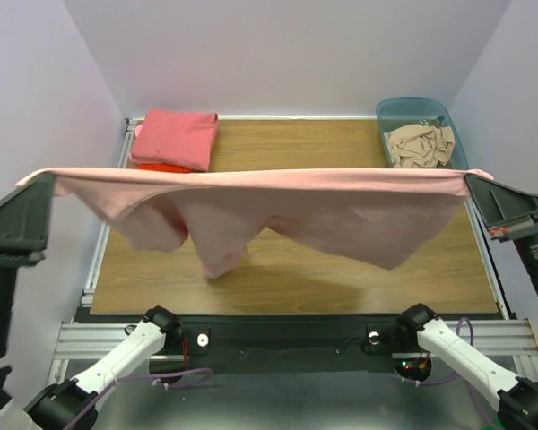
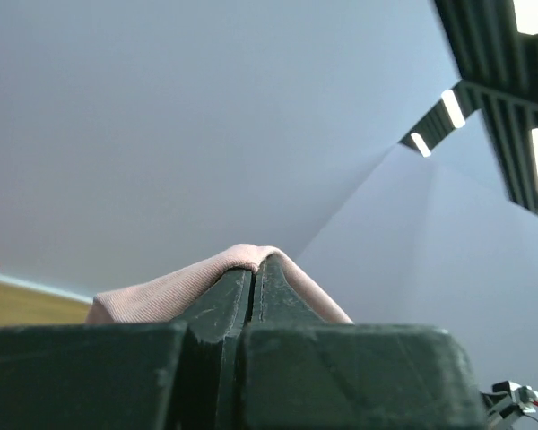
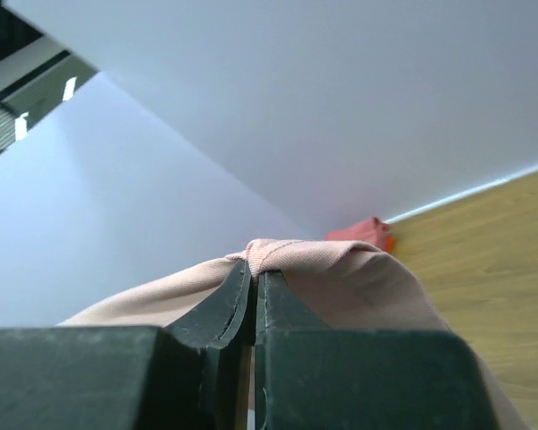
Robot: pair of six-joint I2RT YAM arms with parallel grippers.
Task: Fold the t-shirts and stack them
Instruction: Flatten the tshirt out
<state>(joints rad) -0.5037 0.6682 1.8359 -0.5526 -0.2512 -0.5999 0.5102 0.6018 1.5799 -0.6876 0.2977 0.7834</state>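
A large dusty pink t-shirt (image 1: 278,210) hangs stretched in the air across the table, its lower part drooping toward the wood. My left gripper (image 1: 47,184) is shut on its left end; the cloth shows over the fingertips in the left wrist view (image 2: 161,291). My right gripper (image 1: 473,181) is shut on its right end, as the right wrist view shows (image 3: 341,264). A folded coral-pink t-shirt (image 1: 175,137) lies on an orange-red one (image 1: 161,167) at the back left corner.
A teal bin (image 1: 420,112) with crumpled beige cloth (image 1: 420,145) stands at the back right. The wooden table (image 1: 341,278) has metal rails along its edges. The arm bases sit at the near edge.
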